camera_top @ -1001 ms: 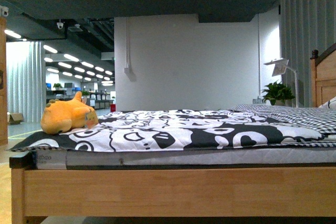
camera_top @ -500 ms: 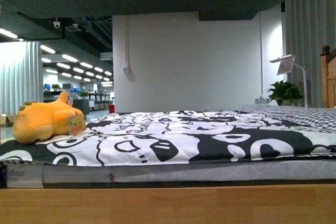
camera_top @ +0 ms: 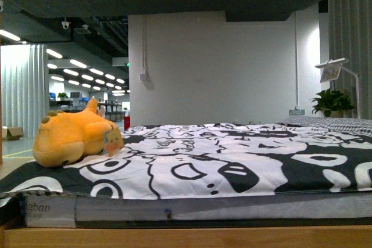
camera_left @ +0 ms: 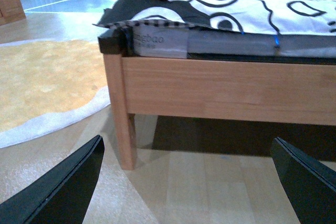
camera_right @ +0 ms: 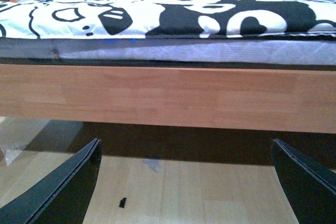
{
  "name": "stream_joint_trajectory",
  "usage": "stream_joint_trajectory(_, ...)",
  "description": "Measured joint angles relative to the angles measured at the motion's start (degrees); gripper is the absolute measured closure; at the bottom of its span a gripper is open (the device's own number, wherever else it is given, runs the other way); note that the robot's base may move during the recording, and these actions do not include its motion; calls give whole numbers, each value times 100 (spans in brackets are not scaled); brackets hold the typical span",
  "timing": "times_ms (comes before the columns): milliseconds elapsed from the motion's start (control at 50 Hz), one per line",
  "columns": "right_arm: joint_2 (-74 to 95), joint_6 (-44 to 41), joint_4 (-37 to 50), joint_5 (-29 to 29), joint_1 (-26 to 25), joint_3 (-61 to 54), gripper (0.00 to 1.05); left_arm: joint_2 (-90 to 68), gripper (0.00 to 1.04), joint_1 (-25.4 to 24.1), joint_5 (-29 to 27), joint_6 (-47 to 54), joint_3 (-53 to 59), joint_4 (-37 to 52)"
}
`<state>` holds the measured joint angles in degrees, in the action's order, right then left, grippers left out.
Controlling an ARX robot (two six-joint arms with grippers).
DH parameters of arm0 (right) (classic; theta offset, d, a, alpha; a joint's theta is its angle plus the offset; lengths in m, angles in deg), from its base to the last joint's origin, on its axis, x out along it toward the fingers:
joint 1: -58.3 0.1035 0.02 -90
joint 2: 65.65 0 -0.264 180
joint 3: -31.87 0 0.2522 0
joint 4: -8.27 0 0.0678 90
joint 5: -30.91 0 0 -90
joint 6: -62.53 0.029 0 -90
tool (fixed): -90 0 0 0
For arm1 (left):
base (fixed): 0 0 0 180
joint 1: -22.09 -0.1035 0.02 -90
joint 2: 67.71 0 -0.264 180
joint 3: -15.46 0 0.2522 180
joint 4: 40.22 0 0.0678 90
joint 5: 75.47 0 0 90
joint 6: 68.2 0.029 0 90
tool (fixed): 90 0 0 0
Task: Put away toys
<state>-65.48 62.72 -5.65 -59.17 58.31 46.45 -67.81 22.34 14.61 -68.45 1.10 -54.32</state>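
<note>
On the bed's left corner as the front view shows it: orange-yellow plush toy (camera_top: 77, 139) lies on the black-and-white duvet (camera_top: 232, 161), close to the cover's edge, nothing touching it. Duvet sits over a grey mattress (camera_top: 232, 207), and that rests on a light wooden bed frame (camera_top: 174, 237). Potted plant (camera_top: 332, 101) and white lamp (camera_top: 332, 71) are far back on the right, well apart from the toy.

Left wrist view: left gripper (camera_left: 187, 138) is low, facing the frame near the corner leg (camera_left: 119, 114). Fingers (camera_left: 63, 192) are spread wide with nothing between them. Toy is up on the bed above that leg, cut off by the picture's edge. Yellow rug (camera_left: 47, 77) lies on the floor beside the bed.

Right wrist view: right gripper (camera_right: 185, 141) is also low, facing the side rail. Fingers (camera_right: 58, 192) are wide apart and empty. Toy is only a sliver at the corner of that view. Neither arm shows in the front view.
</note>
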Motion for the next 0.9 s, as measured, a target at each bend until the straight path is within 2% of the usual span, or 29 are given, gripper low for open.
stream_joint_trajectory(901,2,0,4,-13,0,0,7,4,6,-4,-7,0,0,2)
